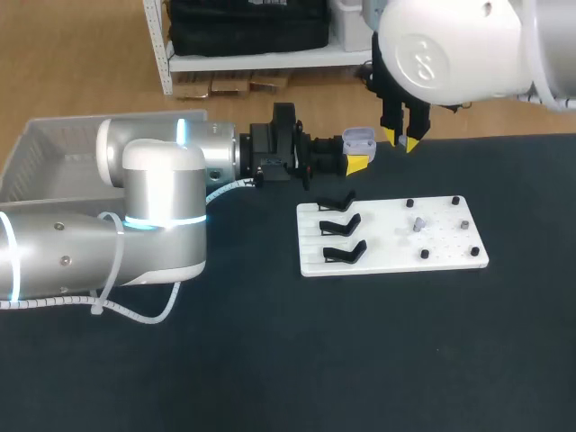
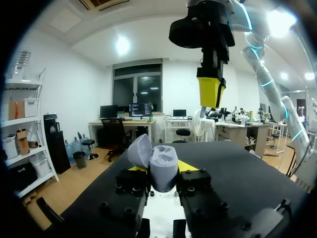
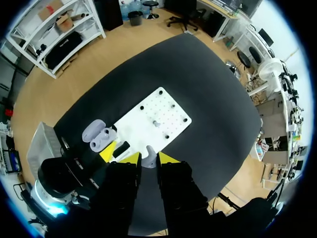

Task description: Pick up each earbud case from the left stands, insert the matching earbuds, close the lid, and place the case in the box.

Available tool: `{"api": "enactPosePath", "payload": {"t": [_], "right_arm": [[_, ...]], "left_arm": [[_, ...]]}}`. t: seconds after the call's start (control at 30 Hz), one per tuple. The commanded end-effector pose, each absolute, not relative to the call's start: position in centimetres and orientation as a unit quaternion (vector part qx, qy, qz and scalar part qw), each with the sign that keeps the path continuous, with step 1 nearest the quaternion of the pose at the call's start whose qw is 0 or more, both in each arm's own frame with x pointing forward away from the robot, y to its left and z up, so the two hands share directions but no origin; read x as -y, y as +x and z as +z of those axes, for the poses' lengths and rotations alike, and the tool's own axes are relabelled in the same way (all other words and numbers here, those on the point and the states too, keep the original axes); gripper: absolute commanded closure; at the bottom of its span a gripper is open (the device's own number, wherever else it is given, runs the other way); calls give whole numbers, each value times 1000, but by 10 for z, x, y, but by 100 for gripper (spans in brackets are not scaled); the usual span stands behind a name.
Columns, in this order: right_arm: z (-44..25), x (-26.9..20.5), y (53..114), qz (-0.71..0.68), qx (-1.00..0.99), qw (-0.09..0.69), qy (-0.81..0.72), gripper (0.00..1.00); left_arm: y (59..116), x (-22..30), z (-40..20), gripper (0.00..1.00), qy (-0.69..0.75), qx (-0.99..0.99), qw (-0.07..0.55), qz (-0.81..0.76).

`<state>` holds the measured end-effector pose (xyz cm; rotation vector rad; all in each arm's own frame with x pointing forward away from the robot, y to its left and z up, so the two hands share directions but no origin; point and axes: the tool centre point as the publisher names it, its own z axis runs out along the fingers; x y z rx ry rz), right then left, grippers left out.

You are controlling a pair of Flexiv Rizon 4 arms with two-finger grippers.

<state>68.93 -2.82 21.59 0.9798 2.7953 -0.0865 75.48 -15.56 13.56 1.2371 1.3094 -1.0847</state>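
Note:
My left gripper (image 1: 356,163) is shut on a lavender earbud case (image 1: 358,139), holding it above the table behind the white board (image 1: 450,252). In the left wrist view the case (image 2: 163,167) sits between the fingers, its lid (image 2: 139,151) tipped open. My right gripper (image 1: 402,140) hangs just right of the case and above it, shut on a small lavender earbud (image 3: 148,161). Another earbud (image 1: 417,223) stands on the board. Three black stands (image 1: 340,225) along the board's left side are bare. From the right wrist view the open case (image 3: 99,136) lies below, to the left of the fingers.
A translucent grey box (image 1: 45,153) stands at the table's far left, partly behind my left arm. Small black pegs (image 1: 454,202) dot the board's right half. The dark table (image 1: 360,360) stretches toward the front.

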Motion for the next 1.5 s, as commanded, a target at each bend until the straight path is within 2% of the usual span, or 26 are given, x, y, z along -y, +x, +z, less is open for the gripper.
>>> {"api": "enactPosePath", "payload": {"t": [0.03, 0.53, 1.5], "right_arm": [[215, 15, 709, -53, -941, 74, 327, 100], [208, -13, 738, -63, -951, 54, 298, 100], [186, -13, 740, -67, -950, 53, 300, 100]], "left_arm": [[754, 155, 134, 100, 509, -538, 501, -448], [754, 155, 134, 100, 509, -538, 501, -448], [754, 155, 134, 100, 509, -538, 501, -448]]}}
